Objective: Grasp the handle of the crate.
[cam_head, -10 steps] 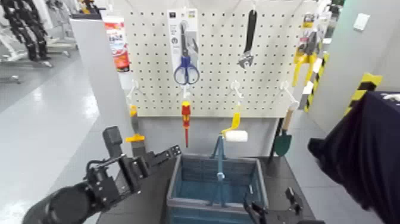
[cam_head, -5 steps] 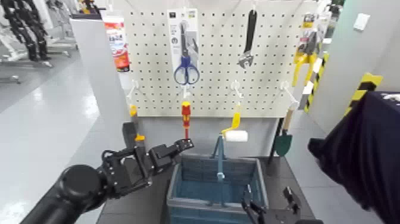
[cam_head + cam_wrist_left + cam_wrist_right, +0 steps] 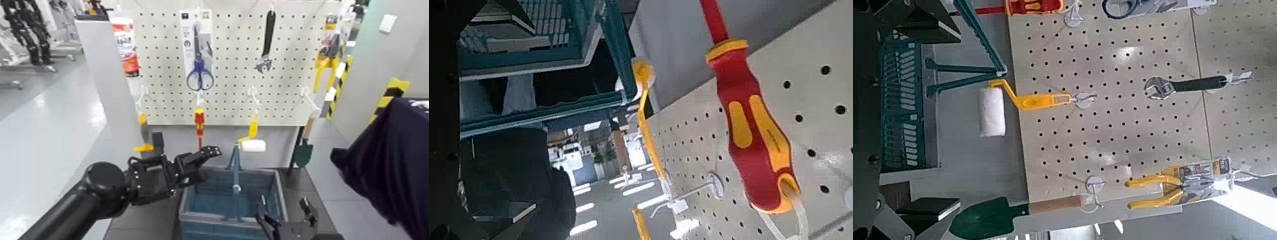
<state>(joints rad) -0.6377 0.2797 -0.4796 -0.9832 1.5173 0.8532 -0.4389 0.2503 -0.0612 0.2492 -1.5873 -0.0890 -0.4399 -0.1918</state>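
Left hand [image 3: 205, 165]: jaws apart, above the crate's left side, clear of the handle [image 3: 237, 189], which arches upright over the crate [image 3: 220, 224]. Right hand [image 3: 283, 205]: also apart, by the near right corner. Best to bring the left in level, straddle the bar mid-span, then close; mind the paint roller [image 3: 253, 146] behind. Left hand's lower finger hard to make out against the crate; right forearm cut off.

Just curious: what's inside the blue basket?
Inside the basket, only bluish floor and walls show. Its near wall hides the nearest floor; the handle covers a strip.
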